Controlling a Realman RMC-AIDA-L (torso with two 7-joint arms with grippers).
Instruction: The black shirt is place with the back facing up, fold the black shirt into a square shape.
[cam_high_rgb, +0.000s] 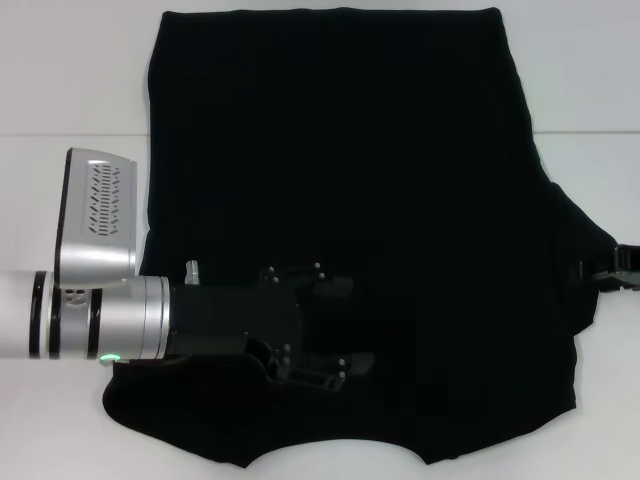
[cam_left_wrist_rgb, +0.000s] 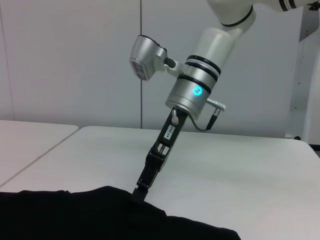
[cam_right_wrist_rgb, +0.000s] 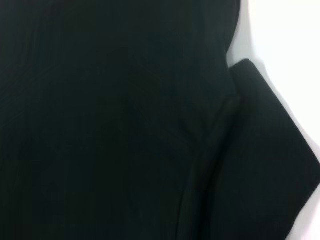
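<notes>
I am working the shirt filling the frame's middle, left gripper lying over its lower middle, right gripper at the right sleeve, the left one open and holding nothing.

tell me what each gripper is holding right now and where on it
The right gripper meets the right sleeve edge of the black shirt; its fingertips are hidden, so a pinch there cannot be told. The left gripper lies over the shirt's lower middle; it is open and holds nothing.

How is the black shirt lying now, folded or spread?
Mostly spread: the black shirt lies flat on the table, no square yet.
</notes>
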